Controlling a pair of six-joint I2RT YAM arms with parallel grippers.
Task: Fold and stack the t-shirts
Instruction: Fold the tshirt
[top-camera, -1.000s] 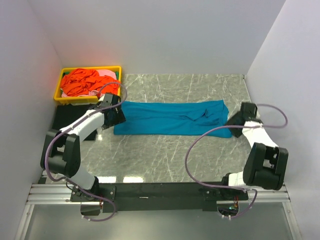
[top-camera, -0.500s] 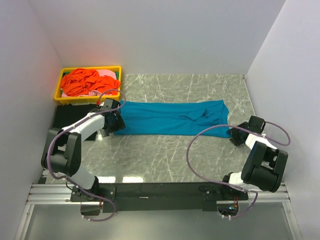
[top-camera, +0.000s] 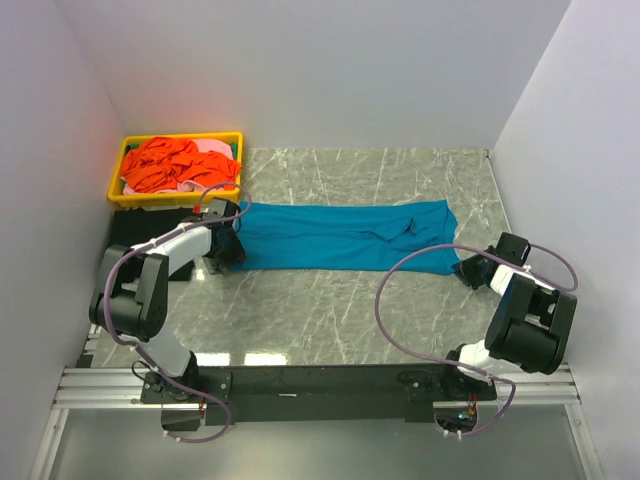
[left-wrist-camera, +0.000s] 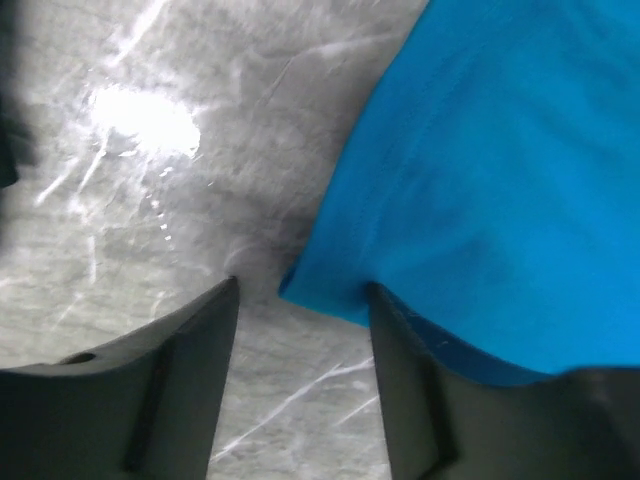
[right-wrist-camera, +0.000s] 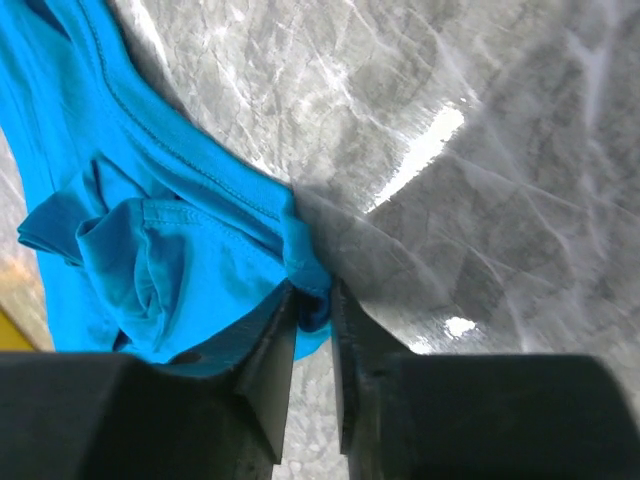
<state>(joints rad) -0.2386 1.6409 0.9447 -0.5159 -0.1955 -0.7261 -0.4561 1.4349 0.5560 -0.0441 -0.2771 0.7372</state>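
- Teal t-shirt (top-camera: 345, 237) folded into a long band, lying flat across the middle of the marble-patterned table (top-camera: 340, 310), its length running left to right.
- The left gripper (left-wrist-camera: 300, 290) sits low on the table at the band's near left corner. Its jaws stand apart with the corner's tip between them; the cloth lies against one finger (left-wrist-camera: 405, 380), and bare table shows beside the other. Nothing is pinched.
- The right gripper (right-wrist-camera: 312, 300) is at the band's near right corner, where the cloth bunches into folds. Its jaws are drawn almost together, with a small fold of the teal hem clamped between them.
- A yellow tray (top-camera: 150, 200) stands at the far left corner, holding a crumpled orange-red t-shirt (top-camera: 165, 165) heaped over a pink t-shirt (top-camera: 210, 148).
- A black t-shirt (top-camera: 130, 235) lies flat at the table's left edge, beside the left arm and just in front of the tray.
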